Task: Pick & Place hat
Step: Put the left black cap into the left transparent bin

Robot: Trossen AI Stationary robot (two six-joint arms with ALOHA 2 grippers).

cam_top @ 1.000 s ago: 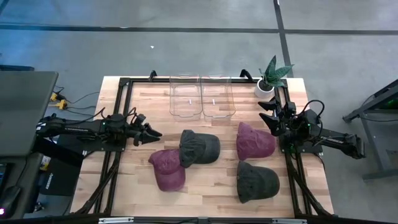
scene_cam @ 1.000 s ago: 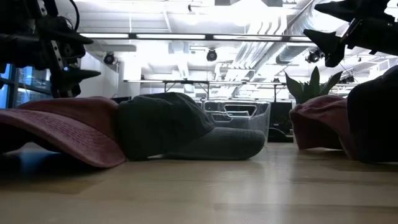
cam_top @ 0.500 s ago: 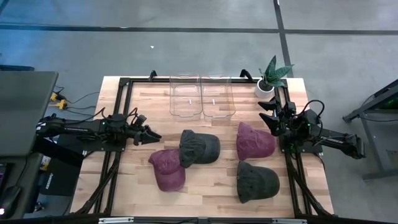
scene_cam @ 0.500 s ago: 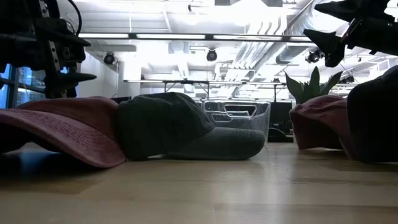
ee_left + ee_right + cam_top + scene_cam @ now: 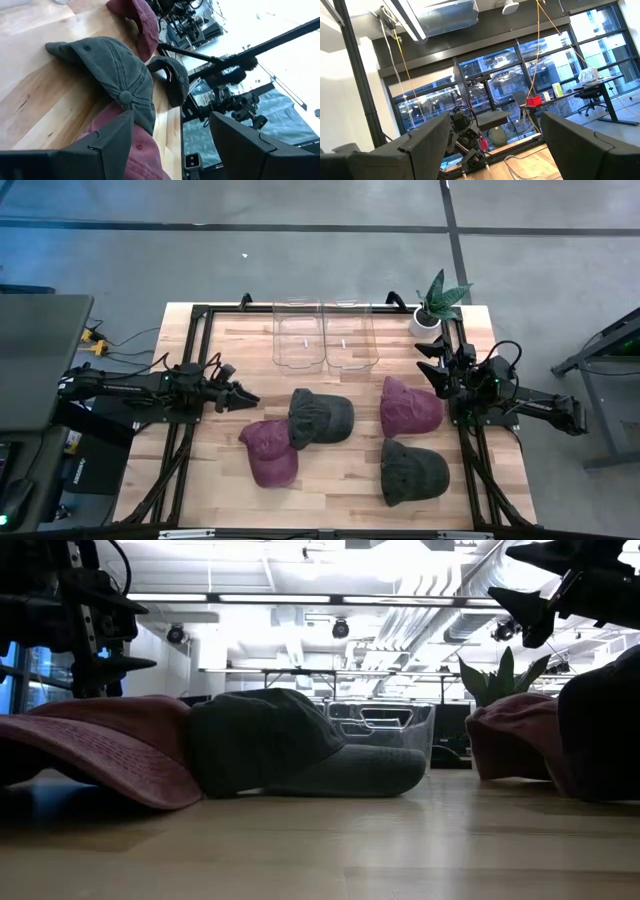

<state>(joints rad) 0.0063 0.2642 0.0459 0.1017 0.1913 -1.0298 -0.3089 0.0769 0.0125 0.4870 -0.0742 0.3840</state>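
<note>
Four caps lie crown-up on the wooden table. A dark grey cap (image 5: 322, 417) overlaps a maroon cap (image 5: 270, 452) at the table's middle; both also show in the left wrist view, the dark grey cap (image 5: 115, 75) over the maroon cap (image 5: 142, 152). A second maroon cap (image 5: 410, 407) and a second dark cap (image 5: 412, 470) lie on the right. My left gripper (image 5: 243, 388) hovers open, just left of the middle pair, above the table (image 5: 135, 636). My right gripper (image 5: 428, 360) hangs open above the right maroon cap's far side, its wrist view facing the room.
Two clear plastic bins (image 5: 298, 335) (image 5: 348, 335) stand side by side at the table's far edge. A potted plant (image 5: 436, 305) sits in the far right corner. Black frame rails (image 5: 190, 360) run along the table's left and right sides. Bare wood lies near the front edge.
</note>
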